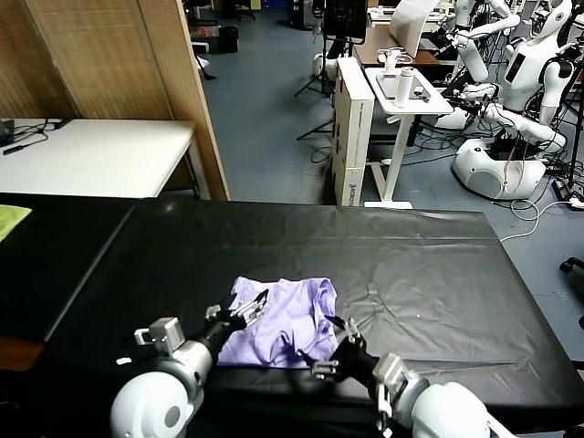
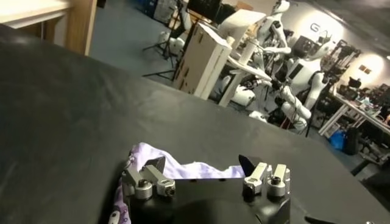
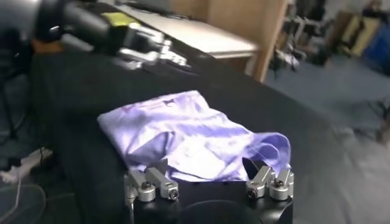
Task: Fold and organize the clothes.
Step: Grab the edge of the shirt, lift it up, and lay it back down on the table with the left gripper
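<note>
The pale lavender T-shirt (image 1: 285, 324) lies folded in a rough, wrinkled square on the black table (image 1: 420, 274), near its front edge. My left gripper (image 1: 245, 308) is open and hovers above the shirt's left edge; in the left wrist view (image 2: 201, 164) the shirt's edge (image 2: 183, 170) shows between the spread fingers. My right gripper (image 1: 330, 345) is open at the shirt's front right corner; in the right wrist view (image 3: 205, 167) the shirt (image 3: 183, 137) lies just beyond the fingertips. Neither gripper holds fabric.
A yellow-green cloth (image 1: 11, 219) lies at the far left edge. A white table (image 1: 91, 155) and a wooden partition (image 1: 173, 82) stand behind on the left. A white stand (image 1: 406, 91) and other robots (image 1: 511, 82) stand beyond the table's far edge.
</note>
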